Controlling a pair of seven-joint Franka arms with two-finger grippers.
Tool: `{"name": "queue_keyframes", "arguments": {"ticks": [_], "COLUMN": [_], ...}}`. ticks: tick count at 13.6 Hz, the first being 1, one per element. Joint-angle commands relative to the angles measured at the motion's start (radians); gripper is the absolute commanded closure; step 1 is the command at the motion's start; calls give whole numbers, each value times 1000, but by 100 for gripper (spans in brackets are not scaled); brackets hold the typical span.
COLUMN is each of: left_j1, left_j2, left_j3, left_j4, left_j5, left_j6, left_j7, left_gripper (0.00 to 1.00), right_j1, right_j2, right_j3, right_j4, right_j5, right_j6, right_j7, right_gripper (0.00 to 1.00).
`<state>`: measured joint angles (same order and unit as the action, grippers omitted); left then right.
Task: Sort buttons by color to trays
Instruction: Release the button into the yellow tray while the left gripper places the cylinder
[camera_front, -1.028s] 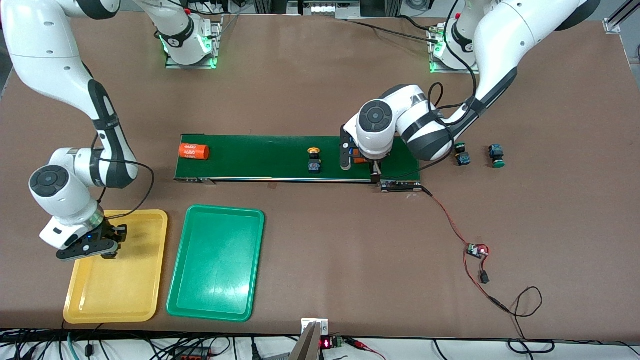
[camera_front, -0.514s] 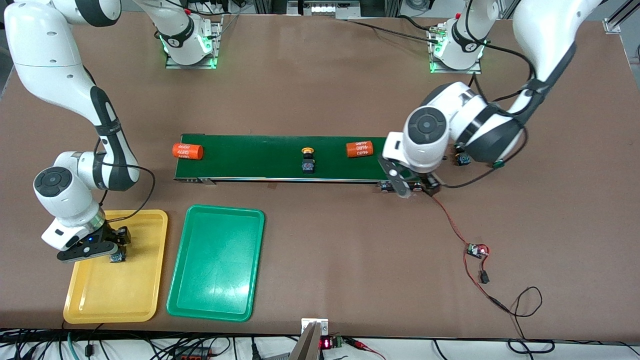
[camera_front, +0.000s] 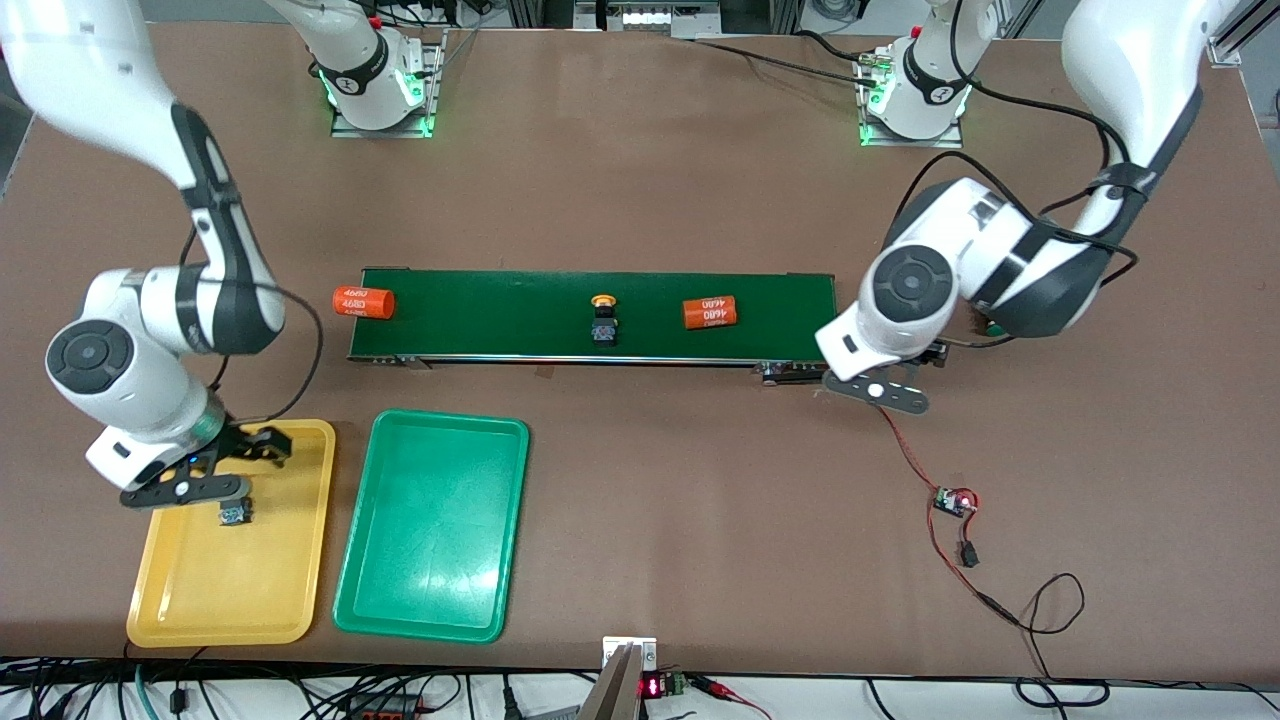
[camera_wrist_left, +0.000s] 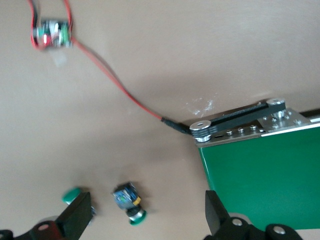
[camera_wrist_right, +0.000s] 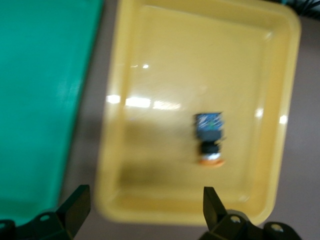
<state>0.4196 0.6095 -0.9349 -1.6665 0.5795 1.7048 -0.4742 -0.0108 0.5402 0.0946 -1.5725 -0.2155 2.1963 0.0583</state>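
Front view: the right gripper hangs over the yellow tray, fingers spread and empty. A yellow button lies in that tray, just below the gripper. The green tray sits beside it. On the belt stand a second yellow button and an orange cylinder; another cylinder lies at the belt's end toward the right arm. The left gripper hovers off the belt's other end.

Left wrist view: open fingers frame two green buttons on the table beside the belt's corner.

Right wrist view: open fingers frame the yellow button lying on its side in the yellow tray.
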Motion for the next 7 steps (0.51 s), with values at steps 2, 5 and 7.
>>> {"name": "queue_keyframes", "arguments": {"ticks": [2,5,7], "left_j1": [117,218,321], "left_j2": [30,35,29], "left_j3": [10,-2,-42], "left_j4": [42,-76,-218], "left_j5": [-56,-59,-58], "left_j6": [-57,-57,42], "left_j7": [-15,5,5], "left_gripper": [0,0,0], "right_j1": [18,34,38], "right_j2": [-138,-226,-270], "right_j3": [80,163,220], "right_j4": [-98,-193,-242], "right_j5": [114,139,140], "right_j6": [-95,-96,-96], "right_j7": [89,263,349], "right_gripper": [0,0,0]}}
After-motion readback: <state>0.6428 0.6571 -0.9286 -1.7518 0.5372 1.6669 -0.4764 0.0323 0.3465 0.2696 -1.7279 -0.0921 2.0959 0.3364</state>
